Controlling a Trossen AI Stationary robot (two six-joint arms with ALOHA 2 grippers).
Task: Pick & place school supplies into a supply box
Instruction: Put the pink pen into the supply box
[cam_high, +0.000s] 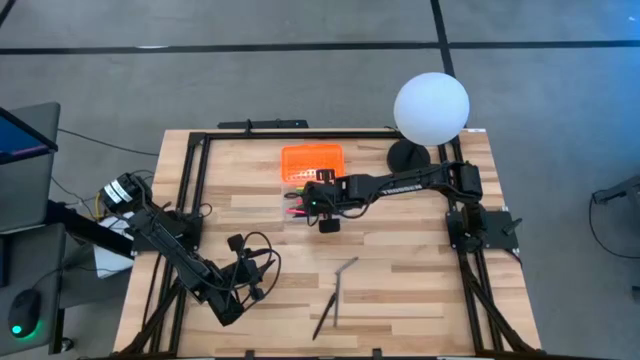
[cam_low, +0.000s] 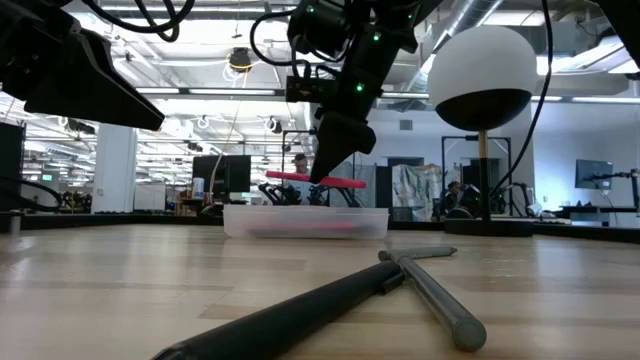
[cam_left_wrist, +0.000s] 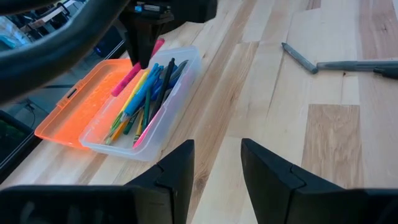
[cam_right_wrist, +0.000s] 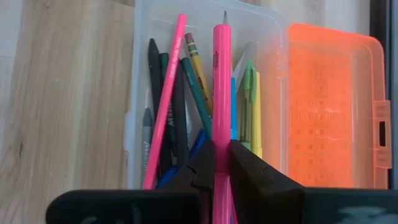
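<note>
Supply box (cam_high: 300, 192) sits toward the far middle of my bench (cam_high: 400, 280), its orange lid (cam_high: 312, 161) flipped open flat behind the clear tray, which already has pens and pencils (cam_left_wrist: 146, 99) lying in it. My right gripper (cam_right_wrist: 221, 163) hangs just above the tray, fingers pinched tight on a pink pencil (cam_right_wrist: 221, 93) held level over the contents. My left gripper (cam_left_wrist: 217, 163) waits near the front-left, fingers partly open, holding nothing. A dark pen and a bent grey rod lie on the bench near the front.
</note>
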